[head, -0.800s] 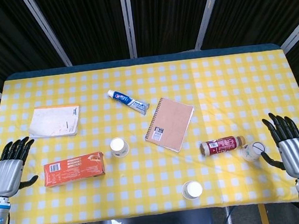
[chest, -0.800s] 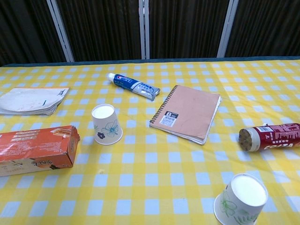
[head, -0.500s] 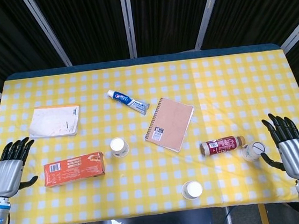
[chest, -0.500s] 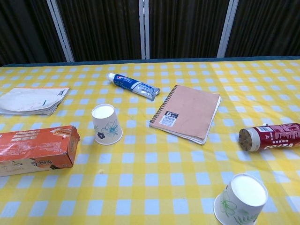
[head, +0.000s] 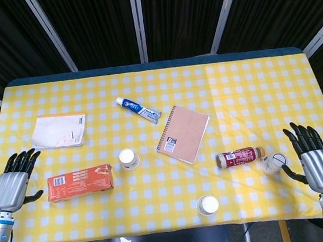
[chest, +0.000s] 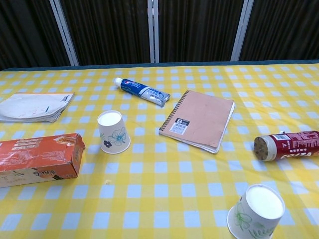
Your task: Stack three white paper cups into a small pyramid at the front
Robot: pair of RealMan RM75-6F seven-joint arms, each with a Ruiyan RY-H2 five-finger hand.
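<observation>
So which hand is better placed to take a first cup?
The right hand: its thumb is next to the rightmost cup. The left hand has the orange box between it and the nearest cup.

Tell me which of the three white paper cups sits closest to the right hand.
The white paper cup just right of the red bottle, almost at the right hand. The other two stand near the orange box and at the front edge.

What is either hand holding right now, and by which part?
Nothing is held. The left hand and right hand are both open, fingers apart, at the table's sides. The nearest cup stands just beside the right hand, ungripped.
</observation>
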